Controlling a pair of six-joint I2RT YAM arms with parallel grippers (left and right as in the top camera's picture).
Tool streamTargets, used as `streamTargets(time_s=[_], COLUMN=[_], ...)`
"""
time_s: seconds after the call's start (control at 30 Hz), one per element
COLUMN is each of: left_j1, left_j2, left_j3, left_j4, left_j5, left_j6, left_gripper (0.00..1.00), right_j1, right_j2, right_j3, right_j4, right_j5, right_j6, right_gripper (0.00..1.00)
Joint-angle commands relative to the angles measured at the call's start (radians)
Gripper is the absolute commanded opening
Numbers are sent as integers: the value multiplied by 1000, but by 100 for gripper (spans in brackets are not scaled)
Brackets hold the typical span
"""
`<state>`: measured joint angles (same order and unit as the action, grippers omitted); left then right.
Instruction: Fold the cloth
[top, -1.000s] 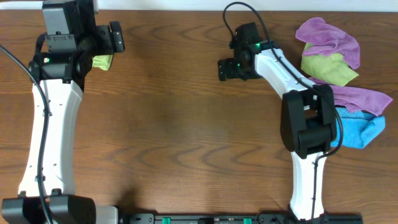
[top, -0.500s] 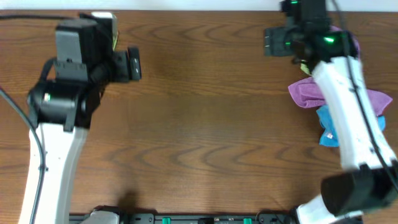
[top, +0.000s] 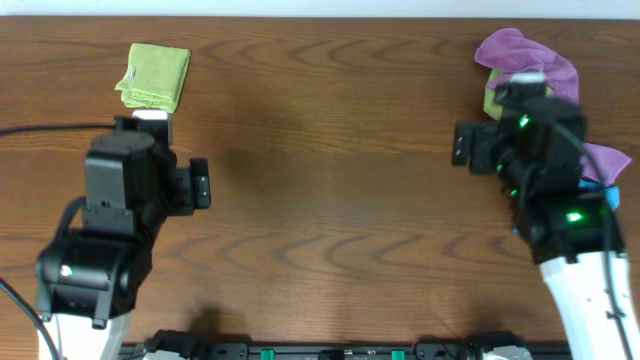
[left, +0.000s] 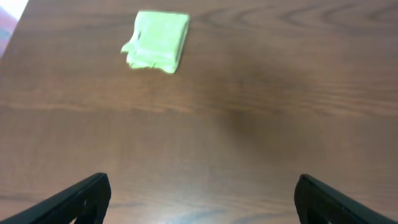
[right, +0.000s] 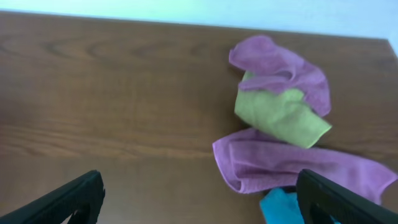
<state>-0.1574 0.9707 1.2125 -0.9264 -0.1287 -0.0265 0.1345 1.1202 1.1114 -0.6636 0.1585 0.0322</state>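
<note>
The light lime-green cloth (top: 154, 76) lies folded into a small rectangle at the far left of the table; it also shows in the left wrist view (left: 158, 41), far ahead of the fingers. My left gripper (left: 202, 198) is open and empty, well back from the cloth. My right gripper (right: 199, 196) is open and empty, above bare wood just left of the pile of other cloths.
At the far right lies a pile: a purple cloth (right: 280, 62), a duller olive-green cloth (right: 283, 115), a second purple cloth (right: 280, 165) and a blue cloth (right: 278, 206). The table's back edge runs along the top.
The left arm has pulled back toward the front of the table; the right arm has risen and moved right. The left gripper has left the lime-green cloth, which now lies uncovered and folded at the far left.
</note>
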Motion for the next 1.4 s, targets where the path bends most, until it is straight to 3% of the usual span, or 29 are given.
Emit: streamTargets(time_s=[0.0,1.0,1.17,1.37], left_j1=[15,6,3,11], left_j2=[-32,-33,-116,-388], left_j3=[-89,-92,-92,-118], left_j4=[48,30,12,-10], left_j5=[-28,-28,-39,-39], left_j6=[-39,-41,-37,-17], left_gripper=[95,95,95,95], right_j1=[-3,-3,-3,-3], right_j2=[-29,-20,-20,-20], right_j3=[-108,-151,-151,-151], right_j4=[58,40,40,40], right_j5=[17,18,18,18], right_j6=[-11,-11,-11,-11], right_gripper=[99,99,99,99])
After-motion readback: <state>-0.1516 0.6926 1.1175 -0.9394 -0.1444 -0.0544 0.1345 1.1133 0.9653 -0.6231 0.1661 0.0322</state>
